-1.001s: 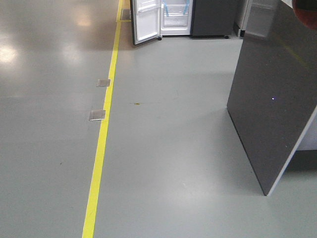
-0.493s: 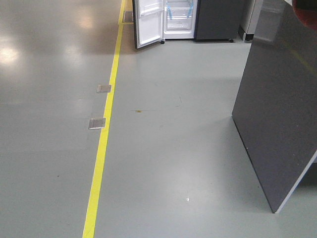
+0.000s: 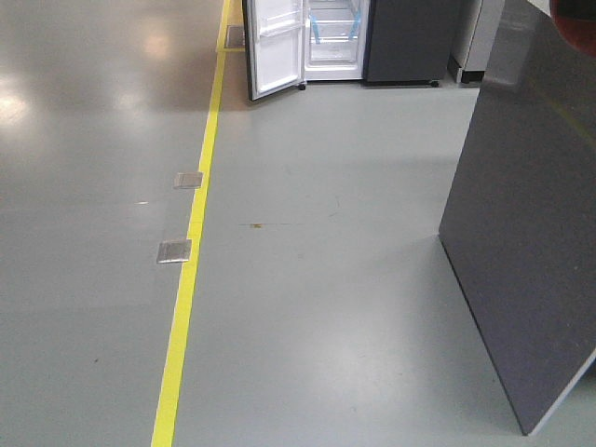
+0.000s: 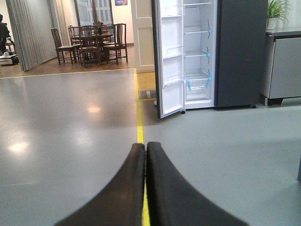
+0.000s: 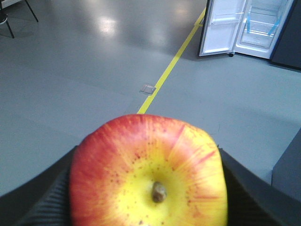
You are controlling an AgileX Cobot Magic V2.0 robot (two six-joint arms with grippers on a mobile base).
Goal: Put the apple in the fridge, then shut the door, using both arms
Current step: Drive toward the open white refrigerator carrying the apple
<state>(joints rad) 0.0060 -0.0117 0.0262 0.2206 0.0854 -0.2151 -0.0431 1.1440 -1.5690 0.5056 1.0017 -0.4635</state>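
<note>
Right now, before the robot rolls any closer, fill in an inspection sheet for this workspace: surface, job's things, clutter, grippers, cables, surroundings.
Surface: glossy grey floor, with a yellow line running toward the fridge.
Job's things: apple, red and yellow, gripped; fridge far ahead, white inside showing; door swung open.
Clutter: two metal floor plates beside the line.
Grippers: left gripper shut, empty; right gripper shut on the apple.
Cables: nothing seen.
Surroundings: dark counter cabinet at right; wooden chairs and a potted plant beyond.
</note>
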